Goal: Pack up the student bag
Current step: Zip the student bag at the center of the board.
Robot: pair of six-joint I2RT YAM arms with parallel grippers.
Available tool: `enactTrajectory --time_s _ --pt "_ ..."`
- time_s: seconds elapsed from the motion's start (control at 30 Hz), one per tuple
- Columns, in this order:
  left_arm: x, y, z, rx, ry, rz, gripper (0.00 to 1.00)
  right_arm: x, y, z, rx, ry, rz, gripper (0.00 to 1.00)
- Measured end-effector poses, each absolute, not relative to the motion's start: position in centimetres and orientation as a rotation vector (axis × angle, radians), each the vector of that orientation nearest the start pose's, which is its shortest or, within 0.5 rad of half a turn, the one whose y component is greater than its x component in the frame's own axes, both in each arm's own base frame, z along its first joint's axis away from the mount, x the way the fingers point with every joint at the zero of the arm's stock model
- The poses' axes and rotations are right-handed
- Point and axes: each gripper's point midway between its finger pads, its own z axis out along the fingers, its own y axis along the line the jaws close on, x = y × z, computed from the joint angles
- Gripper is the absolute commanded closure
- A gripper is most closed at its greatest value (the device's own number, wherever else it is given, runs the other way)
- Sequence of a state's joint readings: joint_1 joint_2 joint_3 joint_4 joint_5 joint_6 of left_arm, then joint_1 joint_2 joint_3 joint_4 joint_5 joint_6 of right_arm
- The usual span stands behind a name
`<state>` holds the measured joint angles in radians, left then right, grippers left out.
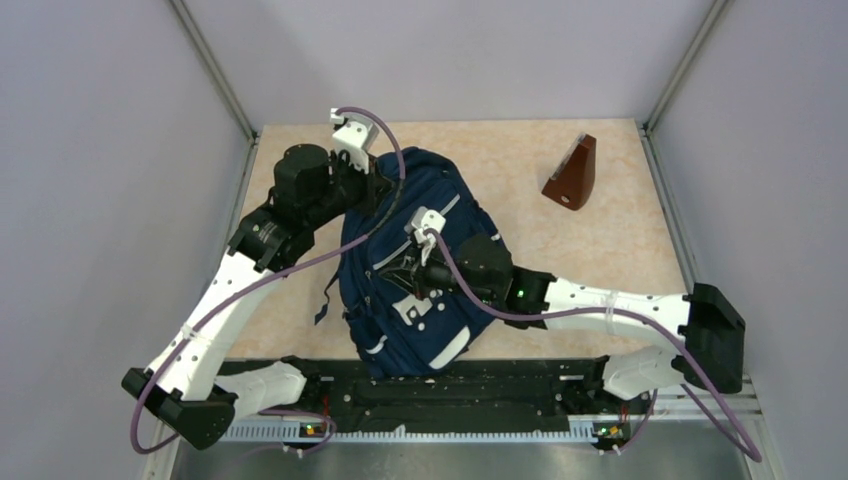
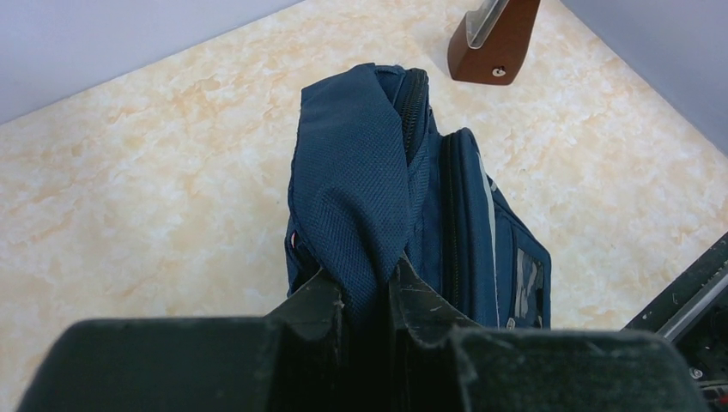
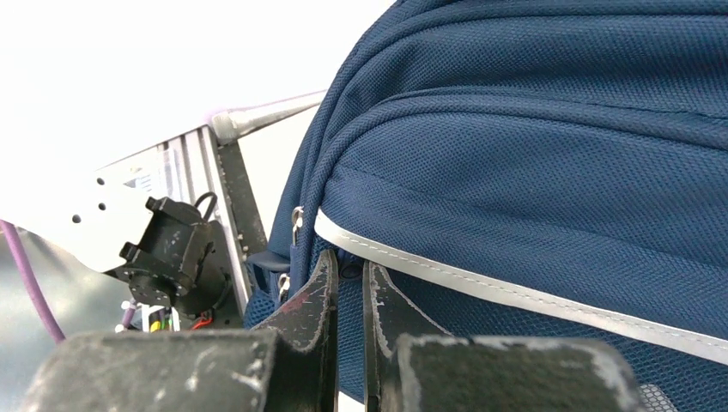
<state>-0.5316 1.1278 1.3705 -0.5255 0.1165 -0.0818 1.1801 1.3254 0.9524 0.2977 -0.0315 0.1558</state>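
Note:
The student bag point(image 1: 420, 300), navy blue with light grey stripes, is held upright, left of the table's middle. My left gripper point(image 1: 385, 185) is at its far top end. In the left wrist view the left gripper point(image 2: 367, 287) is shut on a fold of the bag's point(image 2: 360, 172) navy fabric. My right gripper point(image 1: 415, 275) rests on the bag's front. In the right wrist view the right gripper point(image 3: 350, 275) is shut on a small dark zip pull just under a grey stripe point(image 3: 515, 296) of the bag point(image 3: 532, 172). I cannot see inside the bag.
A brown wedge-shaped wooden stand point(image 1: 572, 172) is on the table at the far right; it also shows in the left wrist view point(image 2: 494, 39). A black rail point(image 1: 450, 385) runs along the near edge. Grey walls enclose the table.

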Motion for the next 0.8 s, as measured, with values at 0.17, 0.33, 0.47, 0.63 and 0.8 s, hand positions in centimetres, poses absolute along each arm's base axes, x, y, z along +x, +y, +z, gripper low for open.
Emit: enactTrajectory --time_s 0.17,0.33,0.47,0.63,0.8 --pt "29.7 -19.8 35.8 0.487 1.83 -0.527 1.0 16.0 43.3 27.4 -0.903 1.51 0.986 1.0" --pt "29.8 -19.3 35.2 0.47 1.854 -0.522 1.0 15.7 44.0 27.3 -0.94 1.5 0.941 1.0" --pt "29.7 -19.3 35.1 0.469 1.861 -0.535 1.0 15.6 44.2 27.3 -0.957 1.504 0.918 0.82" --pt "30.5 -18.6 34.6 0.448 1.866 -0.519 1.0 14.4 44.5 27.2 -1.002 1.504 0.912 0.46" --pt "31.9 -17.1 33.2 0.406 1.905 -0.501 1.0 13.2 44.5 26.6 -1.063 1.511 0.894 0.41"
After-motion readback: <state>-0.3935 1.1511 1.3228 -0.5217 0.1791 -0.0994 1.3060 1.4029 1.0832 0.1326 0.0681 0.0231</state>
